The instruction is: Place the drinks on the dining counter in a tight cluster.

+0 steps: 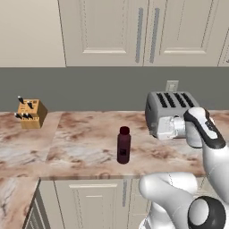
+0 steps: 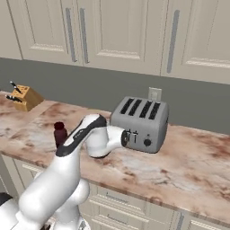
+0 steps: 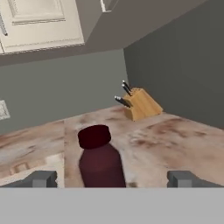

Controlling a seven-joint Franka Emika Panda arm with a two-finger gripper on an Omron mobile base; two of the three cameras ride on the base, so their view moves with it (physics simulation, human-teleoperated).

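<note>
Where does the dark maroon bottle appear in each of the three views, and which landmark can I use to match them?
Left base view: the maroon bottle stands upright at centre, on the marbled counter, left of the toaster.
Right base view: at the left, partly hidden behind the white arm; its cap and shoulder show.
Hand view: low at centre, between the open tool's tips.
Shared landmark: the wooden knife block at the wall.

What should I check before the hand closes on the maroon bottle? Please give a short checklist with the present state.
1. Hand open: ok.
2. Maroon bottle upright on the wall counter: ok.
3. Bottle centred between the fingertips: ok in the hand view.
4. Fingers far enough forward around the bottle: cannot tell.
5. Toaster apart from the bottle: ok.
6. Knife block far from the bottle: ok.
</note>
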